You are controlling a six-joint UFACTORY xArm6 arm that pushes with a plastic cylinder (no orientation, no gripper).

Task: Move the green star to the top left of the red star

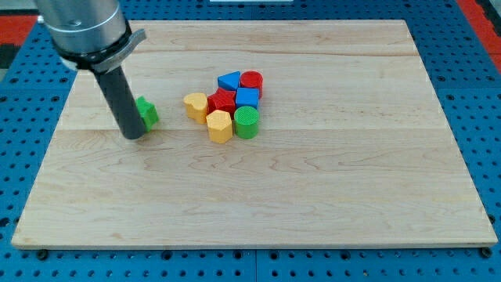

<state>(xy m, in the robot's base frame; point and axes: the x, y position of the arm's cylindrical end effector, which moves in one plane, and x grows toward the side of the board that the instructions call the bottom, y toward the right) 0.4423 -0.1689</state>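
The green star [147, 113] lies on the wooden board [313, 196] at the view's left, partly hidden behind my rod. My tip [134, 135] rests on the board just left of and below the green star, touching or nearly touching it. The red star [222, 101] sits in the middle of a cluster of blocks, well to the right of the green star.
Around the red star: a yellow heart [196, 104] on its left, a yellow hexagon [220, 125] below, a green cylinder [246, 122] at lower right, a blue cube [247, 98] on its right, a blue triangle [228, 80] and a red cylinder [251, 81] above.
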